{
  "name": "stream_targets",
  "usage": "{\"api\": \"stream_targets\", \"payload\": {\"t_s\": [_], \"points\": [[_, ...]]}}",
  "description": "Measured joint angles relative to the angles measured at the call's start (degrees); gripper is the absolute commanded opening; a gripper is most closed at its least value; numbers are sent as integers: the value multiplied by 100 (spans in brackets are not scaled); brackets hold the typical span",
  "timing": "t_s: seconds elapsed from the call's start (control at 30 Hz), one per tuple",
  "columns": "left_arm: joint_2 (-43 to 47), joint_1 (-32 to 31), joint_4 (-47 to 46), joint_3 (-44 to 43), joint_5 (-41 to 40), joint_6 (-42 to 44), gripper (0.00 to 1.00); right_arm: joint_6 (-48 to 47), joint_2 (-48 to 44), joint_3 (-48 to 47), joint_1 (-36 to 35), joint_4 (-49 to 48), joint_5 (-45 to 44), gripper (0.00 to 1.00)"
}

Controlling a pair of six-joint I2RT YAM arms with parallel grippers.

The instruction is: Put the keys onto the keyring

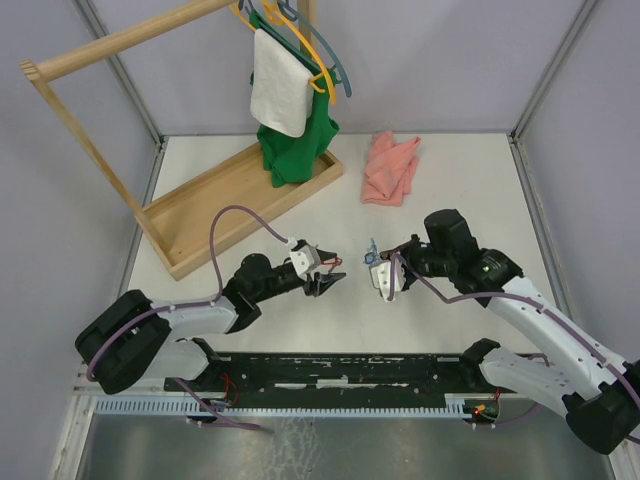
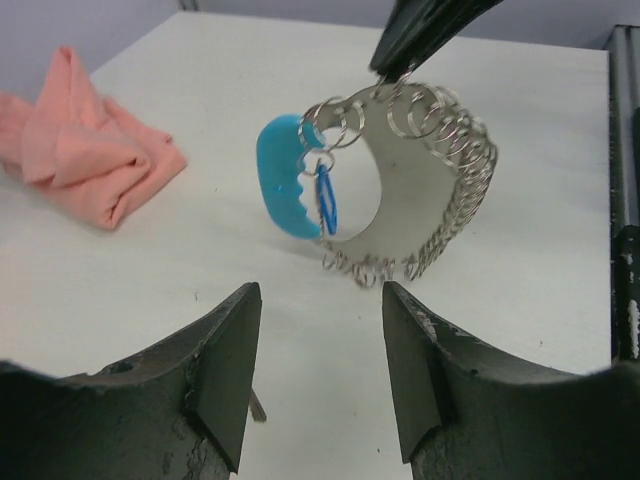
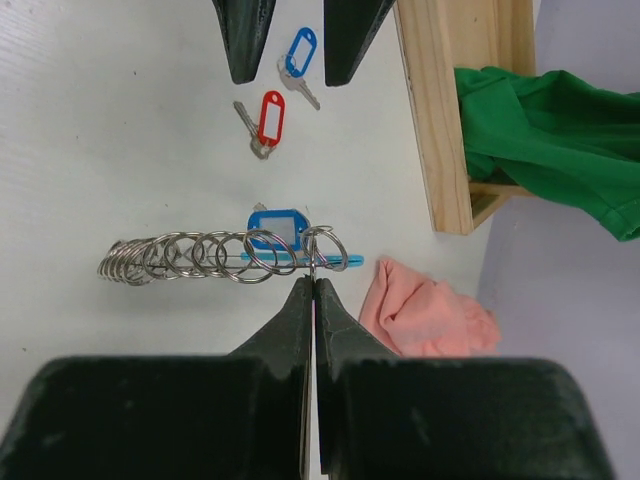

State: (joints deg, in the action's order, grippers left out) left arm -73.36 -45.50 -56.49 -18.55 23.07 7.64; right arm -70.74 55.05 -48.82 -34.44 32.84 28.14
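- Pinching the keyring (image 3: 190, 257) at its top edge, the right claw (image 3: 313, 288) is fully closed on one of the wire loops, with its fingers pressed together.
- The keyring stands on edge over the white bench (image 1: 470, 180), between the two claws. Its lower edge is clear of the bench.
- A blue curved section (image 2: 283, 188) forms the side of the keyring that faces the pink cloth. The rest of the keyring is a chain of small silver loops.
- The hung blue-tagged key (image 3: 277, 226) sits on a loop of the keyring, just beside the blue curved section.
- The left claw (image 2: 320, 298) faces the keyring from nearby. Its jaws are open and it grips nothing.
- The red-tagged key (image 3: 268, 118) lies flat on the bench, below the left claw's fingertips and apart from both the claw and the keyring.
- The loose blue-tagged key (image 3: 298, 52) lies on the bench just past the red-tagged key from the keyring, below the left claw's fingertips. It does not touch them.
- The pink cloth (image 1: 390, 168) lies crumpled on the bench, well beyond the keyring.
- The wooden rack (image 1: 200, 215) stands far from the keyring on the left. A green garment (image 1: 295, 150) and a white towel (image 1: 278, 90) hang from it on hangers.
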Motion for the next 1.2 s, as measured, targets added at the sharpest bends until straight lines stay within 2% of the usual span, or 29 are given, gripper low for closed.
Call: {"api": "stream_targets", "payload": {"t_s": [0.2,0.4,0.7,1.03,1.2], "points": [[144,4,1040,-177,-800,-577,67,-439,-50,-20,0,210,-197,2],[308,44,2269,-514,-1665,-1217,68,-568,-74,17,-7,243,-225,1],[350,254,3827,-879,-2345,-2155,70,-535,-92,181,-234,284,-125,1],[-575,697,4791,-1740,-2474,-2675,59,-426,-125,289,-345,232,-61,1],[-949,929,4966,-1943,-2426,-2889,53,-389,-149,343,-345,149,-28,1]]}}
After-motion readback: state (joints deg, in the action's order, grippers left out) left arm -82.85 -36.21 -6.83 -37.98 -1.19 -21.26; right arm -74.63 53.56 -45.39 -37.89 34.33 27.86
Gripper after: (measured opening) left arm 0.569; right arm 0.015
